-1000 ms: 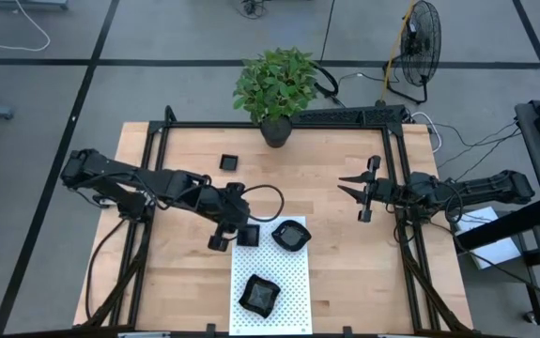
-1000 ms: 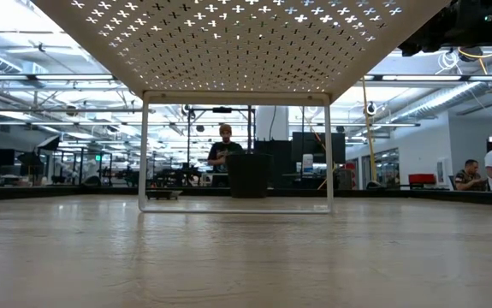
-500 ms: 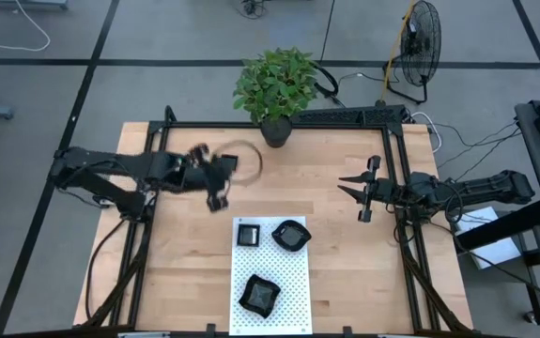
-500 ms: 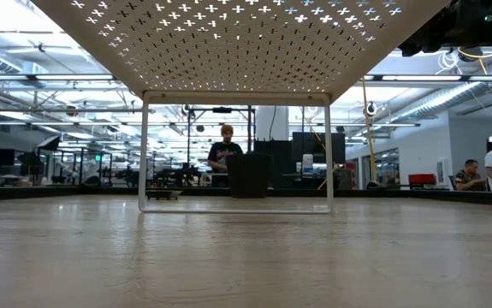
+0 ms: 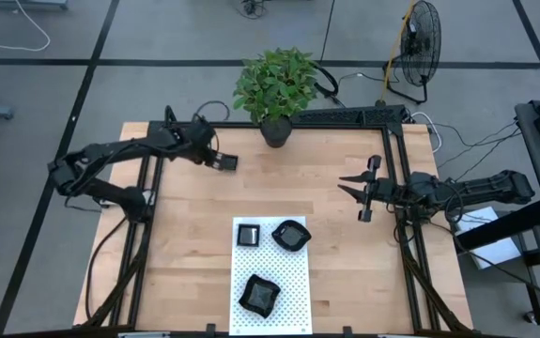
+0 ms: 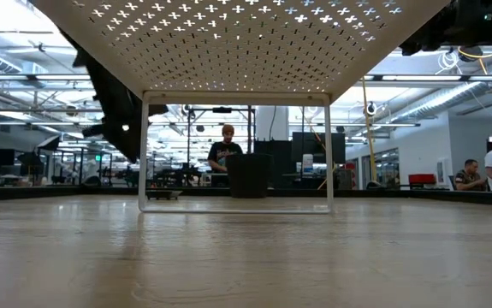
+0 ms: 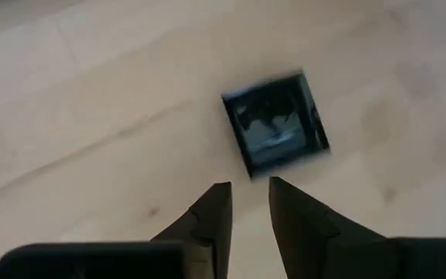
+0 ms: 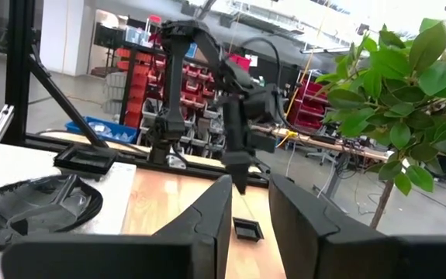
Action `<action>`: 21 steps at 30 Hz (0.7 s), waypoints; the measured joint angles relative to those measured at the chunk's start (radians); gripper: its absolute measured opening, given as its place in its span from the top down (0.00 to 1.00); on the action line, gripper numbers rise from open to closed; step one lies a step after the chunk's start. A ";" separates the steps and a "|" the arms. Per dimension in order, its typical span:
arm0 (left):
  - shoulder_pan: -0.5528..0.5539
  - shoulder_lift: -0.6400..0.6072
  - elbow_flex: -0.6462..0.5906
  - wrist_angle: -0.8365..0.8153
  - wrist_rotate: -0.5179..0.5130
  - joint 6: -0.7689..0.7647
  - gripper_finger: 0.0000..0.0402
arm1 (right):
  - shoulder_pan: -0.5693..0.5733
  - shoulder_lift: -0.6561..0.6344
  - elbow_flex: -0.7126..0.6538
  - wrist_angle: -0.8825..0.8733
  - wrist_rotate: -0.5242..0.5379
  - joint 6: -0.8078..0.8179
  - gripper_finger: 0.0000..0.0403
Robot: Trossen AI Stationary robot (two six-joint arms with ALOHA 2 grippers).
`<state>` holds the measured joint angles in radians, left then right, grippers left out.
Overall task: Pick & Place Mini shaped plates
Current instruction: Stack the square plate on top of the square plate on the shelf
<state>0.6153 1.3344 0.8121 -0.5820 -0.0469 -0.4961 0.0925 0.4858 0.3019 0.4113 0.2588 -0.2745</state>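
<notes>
A small black square plate (image 5: 228, 162) (image 7: 277, 124) lies flat on the wooden table near the far edge, left of the plant. My left gripper (image 5: 216, 161) (image 7: 250, 190) hovers beside it, open, pointing down, with nothing between its fingers. Three more black plates rest on the white dotted mat (image 5: 288, 277): a square one (image 5: 249, 234), a rounded one (image 5: 290, 235) and an irregular one (image 5: 259, 294). My right gripper (image 5: 347, 186) (image 8: 250, 186) waits open above the table's right part, holding nothing.
A potted plant (image 5: 275, 131) stands at the far edge just right of the square plate. Black frame rails (image 5: 396, 169) run along the table's left, right and far sides. Bare wood lies between the mat and the far edge.
My left gripper has swung from the far left corner of the mat toward the table's far edge and now hangs by the square plate near the plant; its wrist has rolled. The square plate on the mat stays where it was. The left arm has come into the low view.
</notes>
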 joint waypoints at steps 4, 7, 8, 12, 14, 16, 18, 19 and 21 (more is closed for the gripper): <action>0.085 0.007 -0.049 0.150 0.096 -0.012 0.71 | 0.000 0.000 0.000 0.016 0.001 0.000 0.81; 0.113 0.029 -0.053 0.175 0.099 -0.009 0.60 | 0.000 0.000 0.000 0.023 0.000 0.001 0.81; 0.120 0.036 -0.053 0.177 0.099 -0.005 0.57 | 0.000 0.000 0.000 0.026 0.001 0.001 0.81; 0.123 0.091 -0.053 0.191 0.102 -0.001 0.47 | 0.000 0.000 0.000 0.026 0.001 0.001 0.81; 0.121 0.127 -0.053 0.196 0.105 -0.004 0.46 | 0.000 0.000 0.000 0.026 0.001 0.001 0.81; 0.122 0.159 -0.053 0.201 0.108 -0.008 0.45 | 0.000 0.000 0.000 0.026 0.001 0.001 0.81; 0.121 0.190 -0.053 0.232 0.129 -0.012 0.45 | 0.000 0.000 0.000 0.026 0.001 0.001 0.81; 0.117 0.204 -0.053 0.248 0.137 -0.016 0.45 | 0.000 0.000 0.000 0.026 0.001 0.001 0.81; 0.109 0.228 -0.053 0.270 0.145 -0.023 0.46 | 0.000 0.000 0.000 0.026 0.001 0.001 0.81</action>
<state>0.7243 1.5628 0.7593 -0.3116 0.0981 -0.5190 0.0925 0.4858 0.3019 0.4374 0.2599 -0.2737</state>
